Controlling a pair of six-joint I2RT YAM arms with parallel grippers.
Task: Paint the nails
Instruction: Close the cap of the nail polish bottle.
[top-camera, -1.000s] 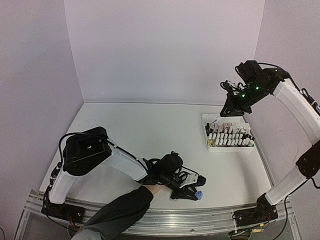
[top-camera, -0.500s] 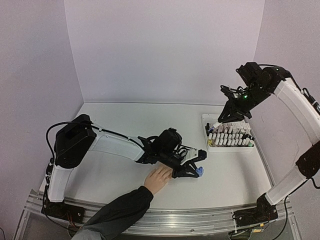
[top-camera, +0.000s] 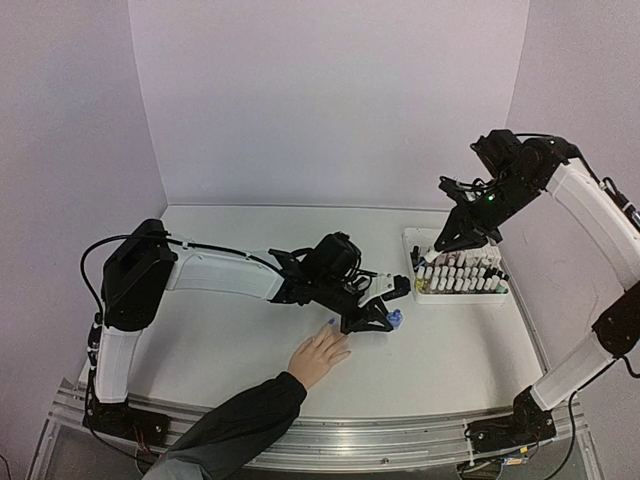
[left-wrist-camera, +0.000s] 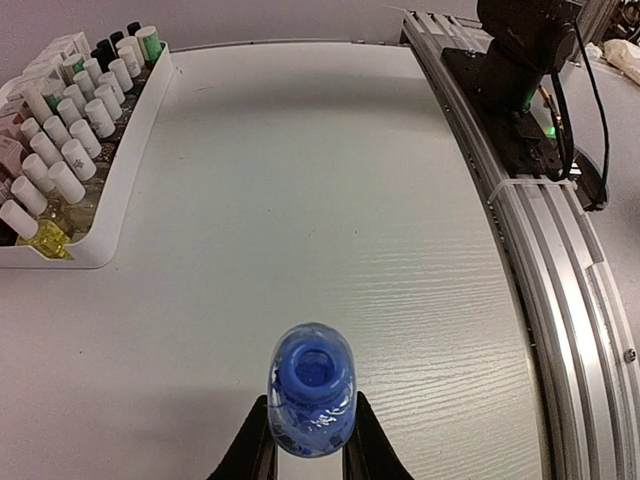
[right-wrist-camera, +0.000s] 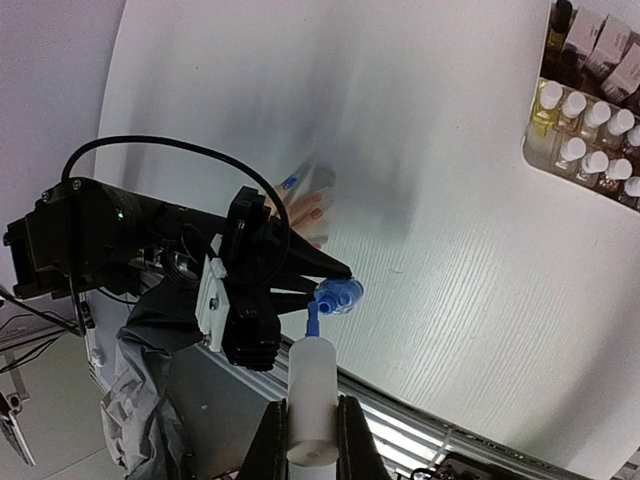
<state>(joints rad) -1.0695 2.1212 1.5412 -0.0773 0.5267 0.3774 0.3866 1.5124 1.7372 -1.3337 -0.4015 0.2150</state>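
The left gripper (left-wrist-camera: 310, 440) pinches an open blue bottle (left-wrist-camera: 312, 385) just right of the hand (top-camera: 320, 355), which lies flat on the near table (top-camera: 240, 250). Of the nails (right-wrist-camera: 290, 183), one shows blue. The right gripper (right-wrist-camera: 312, 440), raised over the far-right tray (left-wrist-camera: 125, 180), clamps a white brush cap (right-wrist-camera: 312, 375).

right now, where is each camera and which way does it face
top: above and behind, looking down over the table; left arm, right arm, hand, tray show.
left wrist: near the table, facing the right arm's base; its fingers clamp the blue bottle.
right wrist: high, looking down; its fingers hold a brush cap.
all three share the bottle and tray.
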